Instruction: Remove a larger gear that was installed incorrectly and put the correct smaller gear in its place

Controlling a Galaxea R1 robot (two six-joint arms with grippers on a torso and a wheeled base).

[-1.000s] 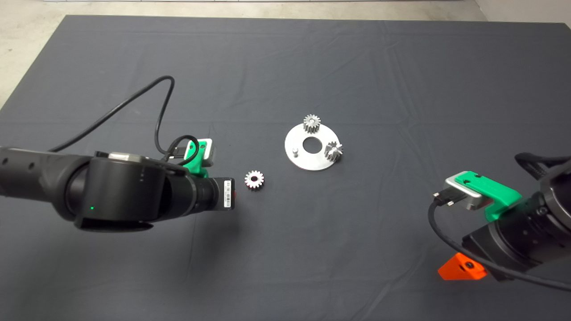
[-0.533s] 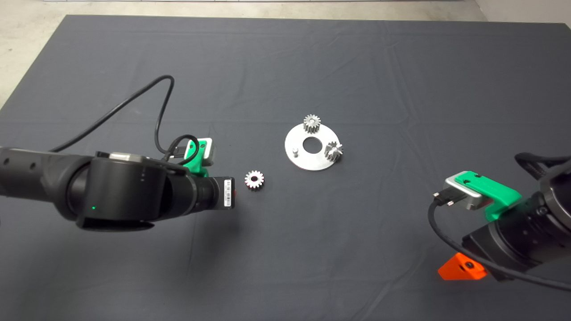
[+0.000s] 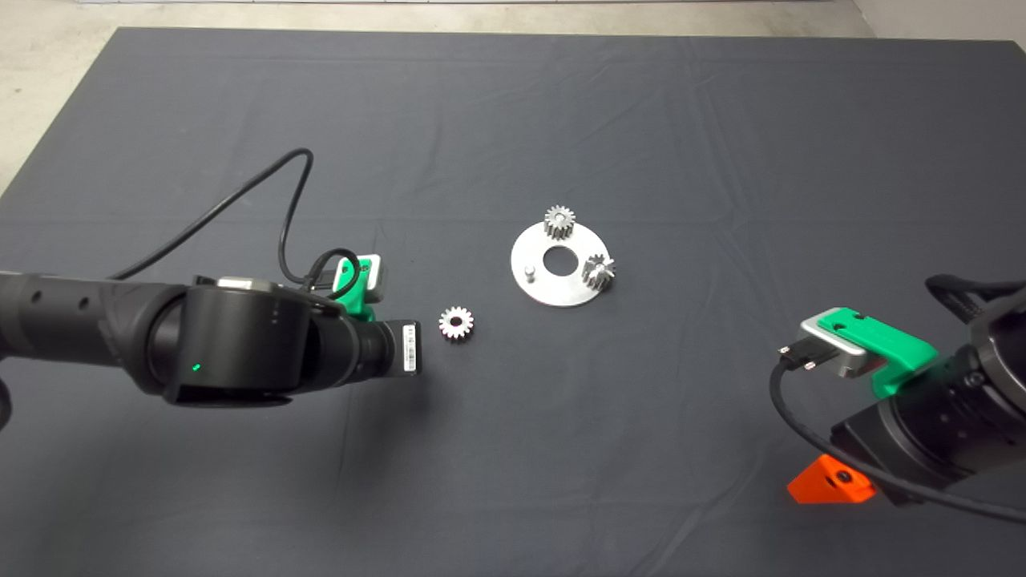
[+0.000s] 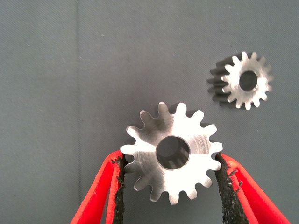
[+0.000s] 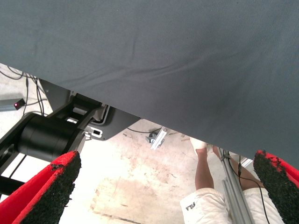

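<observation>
In the left wrist view my left gripper is shut on the larger gear, a shiny gear with long teeth, held flat by its rim between the two pads. The smaller gear, with short stubby teeth, lies flat on the mat just beyond it. In the head view the smaller gear lies right of the left wrist, which hides the held gear and the fingers. A round silver plate holds two small gears and one bare peg. My right gripper is open and parked at the lower right.
The dark mat covers the table, with floor beyond its far edge. The left arm's cable loops over the mat. The right gripper's red finger shows at the lower right. The right wrist view shows the floor and a person's legs.
The left arm has sunk and shifted slightly, still beside the gear on the mat. The gears on the mat and plate and the right arm have not moved.
</observation>
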